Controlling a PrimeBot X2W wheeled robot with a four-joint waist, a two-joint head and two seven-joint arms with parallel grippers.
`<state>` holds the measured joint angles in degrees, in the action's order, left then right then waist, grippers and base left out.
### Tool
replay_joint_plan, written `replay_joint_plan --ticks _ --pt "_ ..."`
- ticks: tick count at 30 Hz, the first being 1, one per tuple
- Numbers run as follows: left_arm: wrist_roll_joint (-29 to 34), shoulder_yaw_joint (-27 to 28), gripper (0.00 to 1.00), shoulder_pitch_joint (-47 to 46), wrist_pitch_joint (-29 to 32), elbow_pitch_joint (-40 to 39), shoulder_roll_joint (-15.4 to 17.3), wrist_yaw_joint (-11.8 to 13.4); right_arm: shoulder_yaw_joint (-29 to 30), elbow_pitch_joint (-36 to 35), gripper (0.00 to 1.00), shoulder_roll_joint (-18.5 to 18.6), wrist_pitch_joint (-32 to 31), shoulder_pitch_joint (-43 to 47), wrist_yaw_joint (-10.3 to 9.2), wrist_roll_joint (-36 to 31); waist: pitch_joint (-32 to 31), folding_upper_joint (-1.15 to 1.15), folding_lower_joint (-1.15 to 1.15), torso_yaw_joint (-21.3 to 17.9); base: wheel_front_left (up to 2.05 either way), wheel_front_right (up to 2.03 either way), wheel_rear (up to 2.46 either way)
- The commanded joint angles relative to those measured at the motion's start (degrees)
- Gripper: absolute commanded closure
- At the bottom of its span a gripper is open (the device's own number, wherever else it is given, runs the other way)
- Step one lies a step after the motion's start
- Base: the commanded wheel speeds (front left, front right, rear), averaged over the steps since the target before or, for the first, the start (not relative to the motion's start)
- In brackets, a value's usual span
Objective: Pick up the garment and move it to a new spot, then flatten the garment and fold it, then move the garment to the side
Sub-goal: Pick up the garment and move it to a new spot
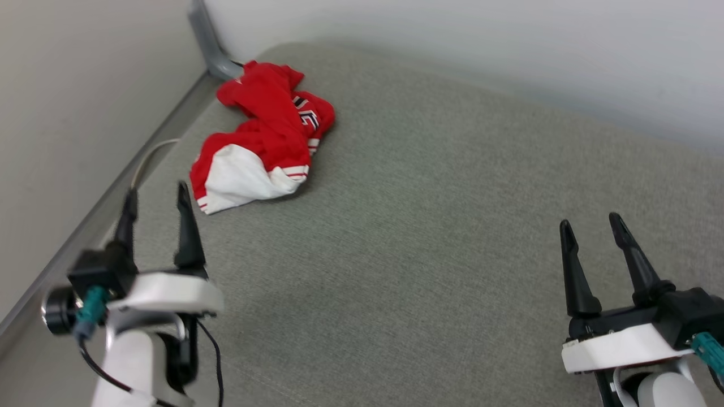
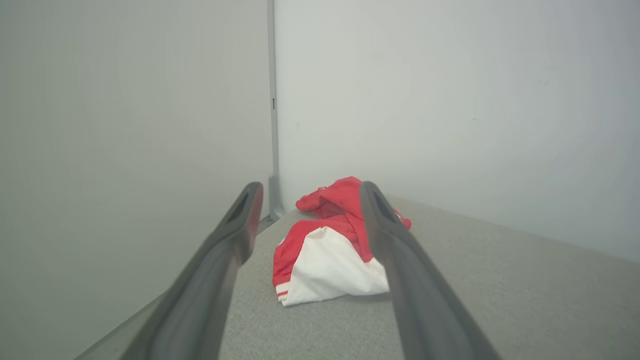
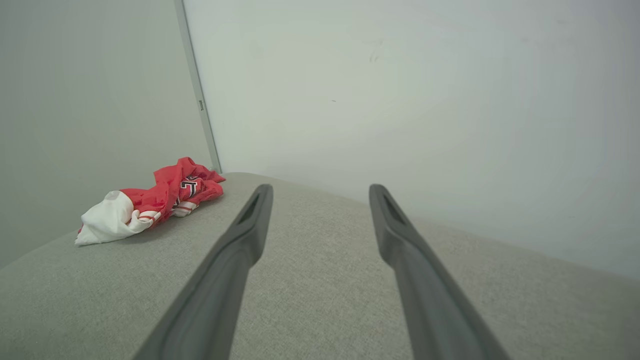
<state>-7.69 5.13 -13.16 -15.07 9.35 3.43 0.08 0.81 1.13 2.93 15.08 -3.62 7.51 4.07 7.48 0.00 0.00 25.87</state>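
Observation:
The garment lies crumpled in the far left corner of the grey cushion, red with a white sleeve toward me and black lettering on a fold. My left gripper hovers open just short of the white sleeve, nothing between its fingers. In the left wrist view the garment sits straight ahead between the two fingers. My right gripper stands open at the lower right, far from the cloth. From the right wrist the garment appears off to the left.
Pale walls close in on the left and behind the cushion, meeting at a grey corner strip. A thin pale cable curves by the cushion's left edge. A broad stretch of bare grey fabric spreads between the two grippers.

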Motion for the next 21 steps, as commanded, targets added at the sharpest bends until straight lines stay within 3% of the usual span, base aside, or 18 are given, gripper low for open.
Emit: replay_joint_plan --ticks 1,9,15,21 --pt "0.0 0.7 0.0 -2.1 -0.2 0.1 0.6 -0.7 0.2 -0.5 0.0 -0.1 0.1 -1.1 -0.04 -0.7 3.1 0.0 0.0 -2.1 0.0 0.0 0.0" --pt "-1.8 6.2 0.0 -15.8 -0.2 2.4 4.0 -4.5 0.2 -4.6 0.0 -0.1 0.1 -5.4 -0.04 -4.6 12.0 0.0 0.0 -5.7 0.0 0.0 0.0" --pt "-6.4 7.0 0.0 -24.9 0.1 8.5 8.8 -6.9 0.3 -7.4 0.0 -0.1 0.1 -8.0 -0.04 -6.8 17.2 0.0 0.0 -7.6 0.0 0.0 0.0" --pt "-13.0 2.1 0.0 -31.4 9.1 14.4 15.7 -7.5 0.7 -9.7 0.0 0.2 0.1 -9.7 -0.04 -8.1 20.5 0.0 0.0 -9.1 0.0 0.0 0.0"
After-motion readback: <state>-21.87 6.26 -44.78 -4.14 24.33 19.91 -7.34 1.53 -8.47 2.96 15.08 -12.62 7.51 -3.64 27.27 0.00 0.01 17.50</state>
